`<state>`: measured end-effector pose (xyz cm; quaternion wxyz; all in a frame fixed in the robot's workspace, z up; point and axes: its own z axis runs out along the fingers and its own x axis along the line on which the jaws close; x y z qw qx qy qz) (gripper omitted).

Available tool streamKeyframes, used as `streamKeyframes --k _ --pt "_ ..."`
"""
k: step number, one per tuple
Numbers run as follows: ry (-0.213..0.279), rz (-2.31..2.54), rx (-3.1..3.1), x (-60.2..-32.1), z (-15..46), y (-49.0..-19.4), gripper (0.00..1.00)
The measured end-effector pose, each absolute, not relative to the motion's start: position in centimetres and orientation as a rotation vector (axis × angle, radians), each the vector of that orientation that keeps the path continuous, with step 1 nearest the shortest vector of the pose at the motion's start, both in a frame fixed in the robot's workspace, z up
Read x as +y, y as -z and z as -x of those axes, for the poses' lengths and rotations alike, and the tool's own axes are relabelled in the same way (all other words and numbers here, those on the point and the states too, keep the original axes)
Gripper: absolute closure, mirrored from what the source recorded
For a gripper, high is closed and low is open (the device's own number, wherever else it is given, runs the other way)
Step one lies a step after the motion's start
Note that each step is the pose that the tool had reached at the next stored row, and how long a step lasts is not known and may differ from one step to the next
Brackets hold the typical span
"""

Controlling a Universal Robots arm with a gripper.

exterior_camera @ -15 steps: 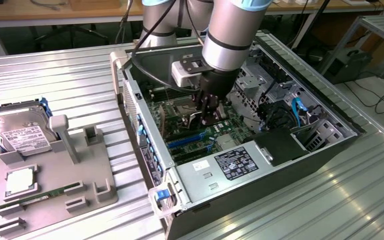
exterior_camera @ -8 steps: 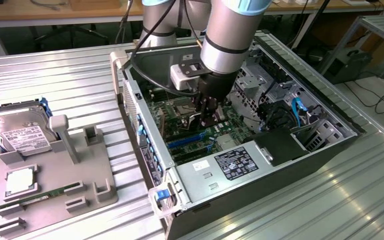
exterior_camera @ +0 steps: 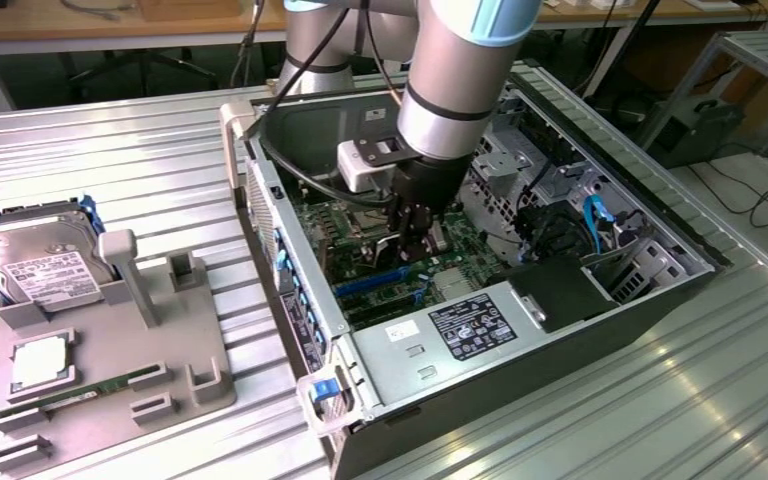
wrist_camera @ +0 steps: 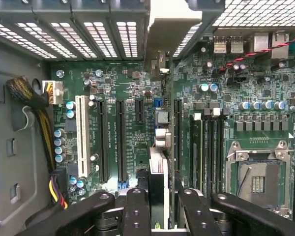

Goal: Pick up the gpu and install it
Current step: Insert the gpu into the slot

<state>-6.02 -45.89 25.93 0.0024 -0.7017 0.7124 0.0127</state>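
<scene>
The gpu [wrist_camera: 157,173] shows edge-on in the wrist view as a thin card standing upright between my fingers [wrist_camera: 137,211], its silver bracket [wrist_camera: 168,29] against the case's rear wall. My gripper [wrist_camera: 163,212] is shut on it, just above the green motherboard [wrist_camera: 132,132] and close to a long black slot [wrist_camera: 177,132]. In the exterior view the gripper [exterior_camera: 418,238] reaches down into the open computer case [exterior_camera: 651,300], over the blue slots [exterior_camera: 377,285]; whether the card's edge sits in a slot is hidden.
More black slots [wrist_camera: 102,142] and a white slot [wrist_camera: 80,135] lie beside the card. Yellow-black cables [wrist_camera: 39,128] and the CPU socket [wrist_camera: 258,177] flank them. Outside the case, a grey fixture [exterior_camera: 117,350] holds a hard drive [exterior_camera: 37,265] and a memory stick [exterior_camera: 77,395].
</scene>
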Motion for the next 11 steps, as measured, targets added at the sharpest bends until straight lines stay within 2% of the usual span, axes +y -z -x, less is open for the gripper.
streamKeyframes --k 11 --pt "-0.040 2.201 2.235 -45.96 6.61 -25.68 0.72"
